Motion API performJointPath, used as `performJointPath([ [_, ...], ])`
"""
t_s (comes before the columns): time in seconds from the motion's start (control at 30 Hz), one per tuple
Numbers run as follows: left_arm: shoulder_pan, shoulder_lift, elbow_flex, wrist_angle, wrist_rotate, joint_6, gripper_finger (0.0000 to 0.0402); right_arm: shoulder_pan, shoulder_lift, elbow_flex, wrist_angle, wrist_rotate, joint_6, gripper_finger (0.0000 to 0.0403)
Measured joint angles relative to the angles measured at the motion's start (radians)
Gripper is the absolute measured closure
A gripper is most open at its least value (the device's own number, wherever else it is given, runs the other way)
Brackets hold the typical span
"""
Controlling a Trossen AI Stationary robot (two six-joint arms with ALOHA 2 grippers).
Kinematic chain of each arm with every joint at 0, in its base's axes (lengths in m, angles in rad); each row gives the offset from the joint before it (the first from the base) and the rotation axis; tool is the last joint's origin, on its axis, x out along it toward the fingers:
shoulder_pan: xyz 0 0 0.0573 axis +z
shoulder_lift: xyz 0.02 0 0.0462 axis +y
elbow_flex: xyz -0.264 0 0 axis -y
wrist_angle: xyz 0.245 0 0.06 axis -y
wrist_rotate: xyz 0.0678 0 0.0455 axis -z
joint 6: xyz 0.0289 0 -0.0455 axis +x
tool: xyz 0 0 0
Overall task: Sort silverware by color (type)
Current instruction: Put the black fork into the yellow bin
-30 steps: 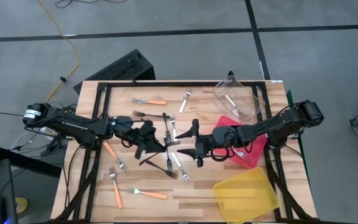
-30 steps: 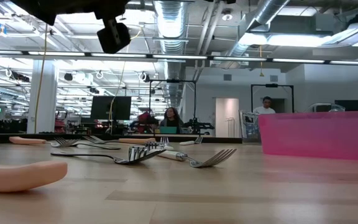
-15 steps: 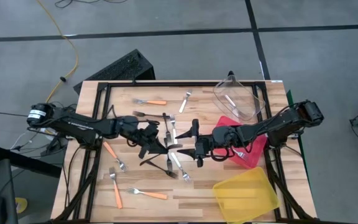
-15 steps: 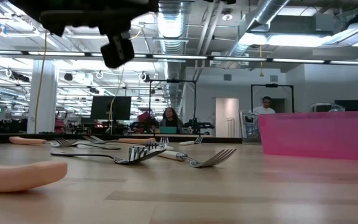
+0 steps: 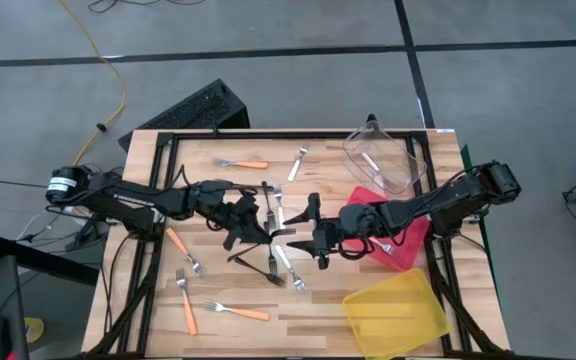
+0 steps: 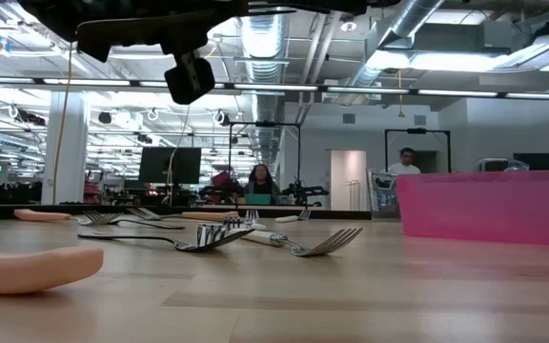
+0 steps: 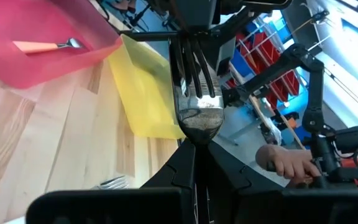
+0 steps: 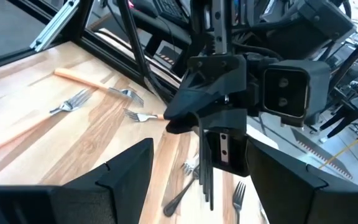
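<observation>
Since a second ago your left gripper (image 5: 253, 225) has stayed almost still near the table's middle, carrying a black fork (image 7: 196, 74) clamped between its fingers, tines forward, raised off the wood. Your right gripper (image 5: 312, 226) waits facing it, fingers spread wide and holding nothing. The other forks lie scattered on the table (image 5: 368, 310): orange-handled ones (image 5: 247, 163) at the far side and near the front left, silvery ones (image 5: 296, 165) around the centre, one orange-handled fork already in the red bin (image 7: 55, 53). These forks look light, stiff and thin, probably slick, so a pinch across the handle near the neck should hold; if you hand this one over, take the free end squarely.
</observation>
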Motion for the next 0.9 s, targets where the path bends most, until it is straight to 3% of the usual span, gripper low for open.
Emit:
performJointPath([
  [0.2, 0.003, 0.000, 0.000, 0.003, -0.001, -0.004, 0.0395, -0.002, 0.000, 0.000, -0.010, 0.001, 0.017, 0.0141],
  [0.63, 0.006, 0.000, 0.000, 0.003, -0.003, -0.003, 0.0395, -0.008, 0.000, 0.000, -0.018, 0.003, 0.021, 0.0332],
  [0.77, 0.006, 0.001, 0.000, -0.001, -0.006, -0.006, 0.0395, -0.008, 0.000, 0.000, -0.016, 0.009, 0.015, 0.0377],
  [0.9, 0.006, 0.001, -0.001, -0.002, -0.008, -0.004, 0.0395, -0.009, 0.000, 0.001, -0.024, 0.016, 0.027, 0.0384],
])
